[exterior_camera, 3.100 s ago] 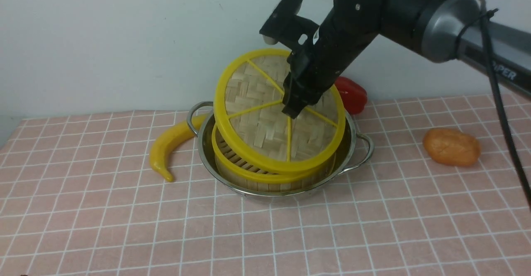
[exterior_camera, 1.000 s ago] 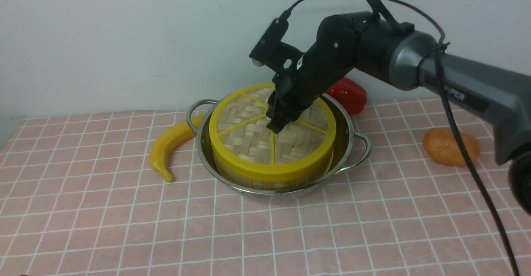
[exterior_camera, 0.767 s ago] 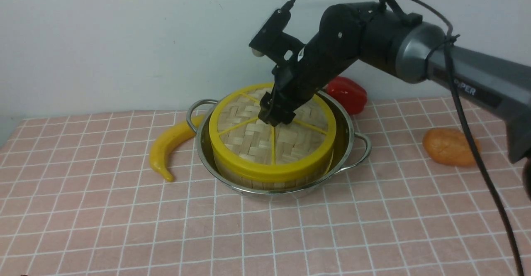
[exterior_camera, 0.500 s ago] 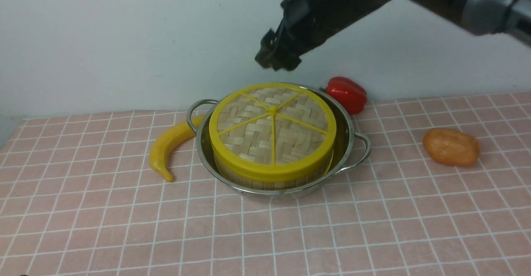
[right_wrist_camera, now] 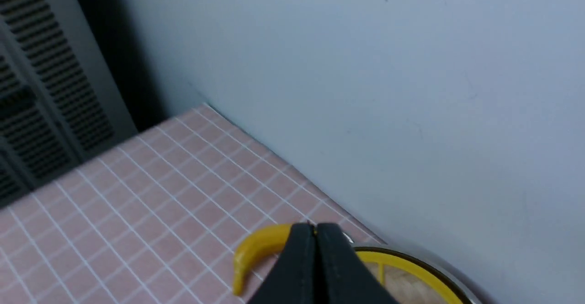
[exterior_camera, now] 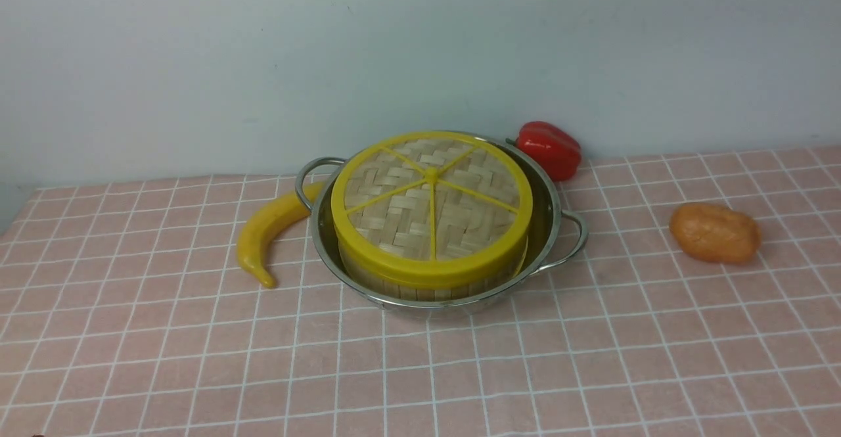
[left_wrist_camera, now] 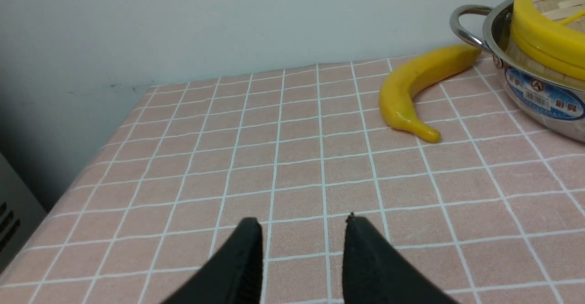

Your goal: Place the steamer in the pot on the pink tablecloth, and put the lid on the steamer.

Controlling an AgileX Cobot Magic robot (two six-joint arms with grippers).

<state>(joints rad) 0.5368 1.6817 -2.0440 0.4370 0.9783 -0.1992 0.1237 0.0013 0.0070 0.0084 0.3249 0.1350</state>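
The shiny steel pot (exterior_camera: 555,227) stands on the pink tablecloth (exterior_camera: 420,371) near the back wall. Inside it sits the bamboo steamer (exterior_camera: 420,287), of which only the side wall shows. The woven lid (exterior_camera: 430,204) with yellow rim and spokes lies flat on the steamer. Neither arm appears in the front view. My left gripper (left_wrist_camera: 301,221) hovers open and empty over bare cloth, well away from the pot (left_wrist_camera: 539,93). My right gripper (right_wrist_camera: 315,226) is shut on nothing, raised above the lid's (right_wrist_camera: 406,267) edge near the wall.
A yellow banana (exterior_camera: 266,230) lies against the pot's left handle. A red pepper (exterior_camera: 548,148) sits behind the pot, and an orange lump (exterior_camera: 715,232) lies to its right. The wall runs close behind. The cloth's left edge drops off beside a grey vent.
The right arm let go of the lid, rose from its hub and left the front view, its jaws closing. The lid stays flat on the steamer. The left gripper has not moved.
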